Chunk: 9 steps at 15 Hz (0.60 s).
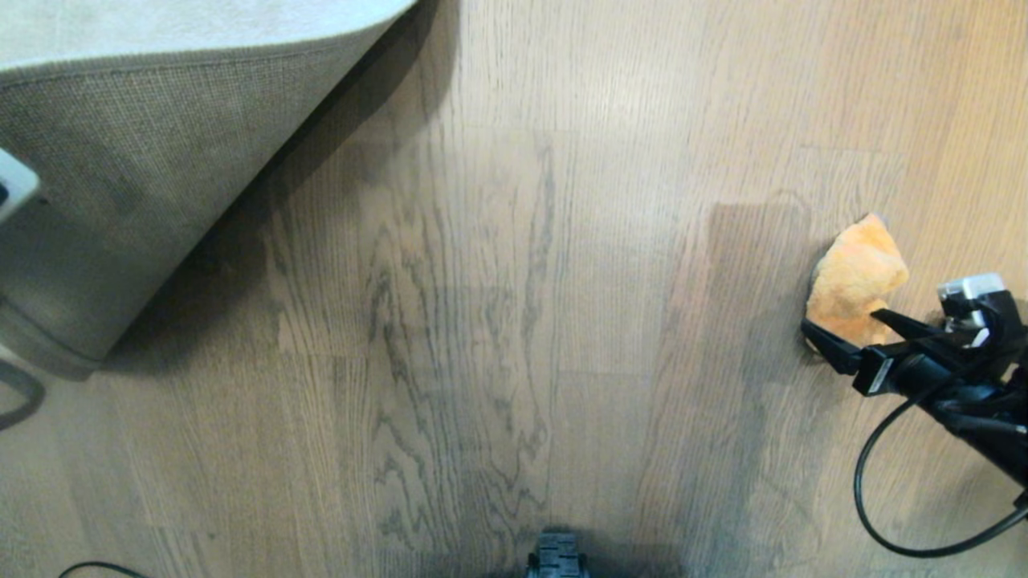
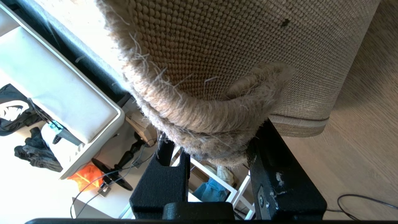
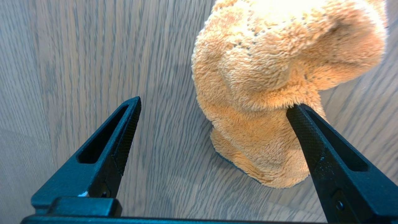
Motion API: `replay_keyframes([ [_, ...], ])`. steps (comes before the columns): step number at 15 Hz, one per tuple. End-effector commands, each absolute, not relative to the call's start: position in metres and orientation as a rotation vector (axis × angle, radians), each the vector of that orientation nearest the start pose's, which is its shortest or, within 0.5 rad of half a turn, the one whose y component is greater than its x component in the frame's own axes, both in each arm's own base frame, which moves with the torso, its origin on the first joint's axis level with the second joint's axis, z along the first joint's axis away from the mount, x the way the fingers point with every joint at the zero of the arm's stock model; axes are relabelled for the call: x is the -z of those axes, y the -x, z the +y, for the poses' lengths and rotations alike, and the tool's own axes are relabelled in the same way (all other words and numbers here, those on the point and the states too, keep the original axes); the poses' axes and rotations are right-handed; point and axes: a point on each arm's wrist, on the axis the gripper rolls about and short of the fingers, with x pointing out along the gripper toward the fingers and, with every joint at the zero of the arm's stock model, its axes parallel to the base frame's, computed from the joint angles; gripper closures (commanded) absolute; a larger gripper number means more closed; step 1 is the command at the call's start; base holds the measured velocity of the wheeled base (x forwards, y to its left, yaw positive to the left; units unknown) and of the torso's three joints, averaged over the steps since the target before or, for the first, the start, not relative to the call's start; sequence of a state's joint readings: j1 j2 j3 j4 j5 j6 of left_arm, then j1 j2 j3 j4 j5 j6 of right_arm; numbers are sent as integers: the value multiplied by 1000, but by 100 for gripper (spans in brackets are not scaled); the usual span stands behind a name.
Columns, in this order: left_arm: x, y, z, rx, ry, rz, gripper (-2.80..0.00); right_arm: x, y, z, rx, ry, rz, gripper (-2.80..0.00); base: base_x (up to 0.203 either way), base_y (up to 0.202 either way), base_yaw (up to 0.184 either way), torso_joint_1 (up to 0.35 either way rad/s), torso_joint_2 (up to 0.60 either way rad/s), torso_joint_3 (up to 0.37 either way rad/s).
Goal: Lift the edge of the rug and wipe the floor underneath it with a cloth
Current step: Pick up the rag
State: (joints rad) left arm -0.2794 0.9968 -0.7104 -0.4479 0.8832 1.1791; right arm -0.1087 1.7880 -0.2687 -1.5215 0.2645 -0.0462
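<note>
While the left claw [image 2: 214, 149] is pinching the rug edge [image 2: 199, 115] up off the floor [image 1: 498, 321], the right claw [image 3: 211, 124] is gaping wide beside the cloth [image 3: 273, 77], one fingertip touching it.

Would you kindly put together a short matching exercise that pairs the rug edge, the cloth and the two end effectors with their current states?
Things:
1. rug edge
2. cloth
3. left end effector
4. right end effector

States:
A. open, fingers either side of the orange lump
B. lifted off the floor, woven backing showing
C. clamped on a thick bound border
D. lying loose on the planks, not gripped

Pairs: 1-B, 2-D, 3-C, 4-A
</note>
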Motion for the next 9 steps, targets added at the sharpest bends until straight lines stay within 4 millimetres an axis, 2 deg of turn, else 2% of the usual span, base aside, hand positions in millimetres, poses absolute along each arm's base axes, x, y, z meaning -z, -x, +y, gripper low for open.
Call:
replay_keyframes([
  [1, -290, -120, -16, -610, -1055, 236, 0, -134, -247, -22, -153, 60, -79, -280, 0, 0, 0, 0, 0, 0],
  [9, -290, -120, -16, -608, -1055, 236, 0, -128, -256, -32, -117, 59, -61, -280, 0, 0, 0, 0, 0, 0],
])
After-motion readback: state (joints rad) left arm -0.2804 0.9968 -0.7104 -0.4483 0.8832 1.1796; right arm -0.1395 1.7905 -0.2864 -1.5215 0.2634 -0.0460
